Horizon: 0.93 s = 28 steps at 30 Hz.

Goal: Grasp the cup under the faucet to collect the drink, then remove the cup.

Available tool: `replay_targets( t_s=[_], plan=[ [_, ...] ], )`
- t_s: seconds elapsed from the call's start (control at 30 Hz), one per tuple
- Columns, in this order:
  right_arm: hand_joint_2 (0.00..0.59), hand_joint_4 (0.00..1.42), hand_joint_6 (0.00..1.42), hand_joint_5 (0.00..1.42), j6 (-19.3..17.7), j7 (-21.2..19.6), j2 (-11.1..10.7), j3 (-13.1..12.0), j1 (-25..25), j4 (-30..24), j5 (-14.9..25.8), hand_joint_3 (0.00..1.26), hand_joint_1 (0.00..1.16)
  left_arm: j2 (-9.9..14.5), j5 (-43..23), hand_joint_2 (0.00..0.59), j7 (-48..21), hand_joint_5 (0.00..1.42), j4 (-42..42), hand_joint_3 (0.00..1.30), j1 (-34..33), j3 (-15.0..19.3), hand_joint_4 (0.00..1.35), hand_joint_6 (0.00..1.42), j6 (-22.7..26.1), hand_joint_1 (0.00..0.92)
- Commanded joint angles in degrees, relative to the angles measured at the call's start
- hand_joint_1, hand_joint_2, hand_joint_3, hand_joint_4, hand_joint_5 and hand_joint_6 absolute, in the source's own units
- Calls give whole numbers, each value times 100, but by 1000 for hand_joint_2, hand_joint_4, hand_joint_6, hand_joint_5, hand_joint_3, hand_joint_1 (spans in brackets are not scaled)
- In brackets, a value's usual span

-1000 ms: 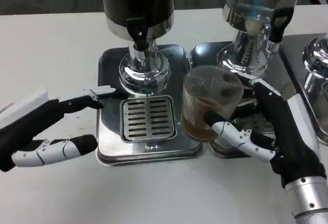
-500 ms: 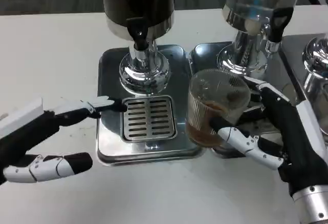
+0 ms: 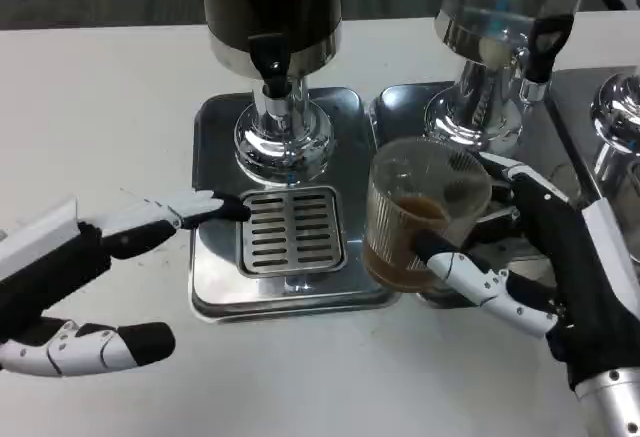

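White desk [image 3: 90,87] carries three steel drip trays side by side, each under a dispenser; the dark dispenser [image 3: 270,7] stands over the left tray [image 3: 215,277], its faucet [image 3: 270,62] above the grate [image 3: 290,229]. Right hand [image 3: 545,257] grips the cup [image 3: 420,212], fingers wrapped round its ribbed wall, brown drink in the bottom; the cup sits tilted between the left two trays, clear of the faucet, and over the last second it has slid a little further right and toward the robot. Left hand [image 3: 70,277] holds nothing, fingers spread, one fingertip by the grate's left edge; it has drifted toward the robot while its lower finger sank toward the picture's bottom edge. Filling looks finished and removal under way; what seems left is carrying the cup off the trays without spilling, as the tilt could let the drink slop.
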Motion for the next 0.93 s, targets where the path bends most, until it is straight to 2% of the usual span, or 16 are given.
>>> replay_targets(
  t_s=[0.03,0.93],
  plan=[
    [262,619,529,665,-57,-14,62,-55,-21,-254,100,482,653,147,-43,131,-43,70,-106,156,73,10,27,203,-104,0],
    [263,619,542,674,-47,35,55,-124,-30,-250,152,490,658,145,-39,128,-14,68,-57,156,74,32,26,203,-74,0]
  ],
)
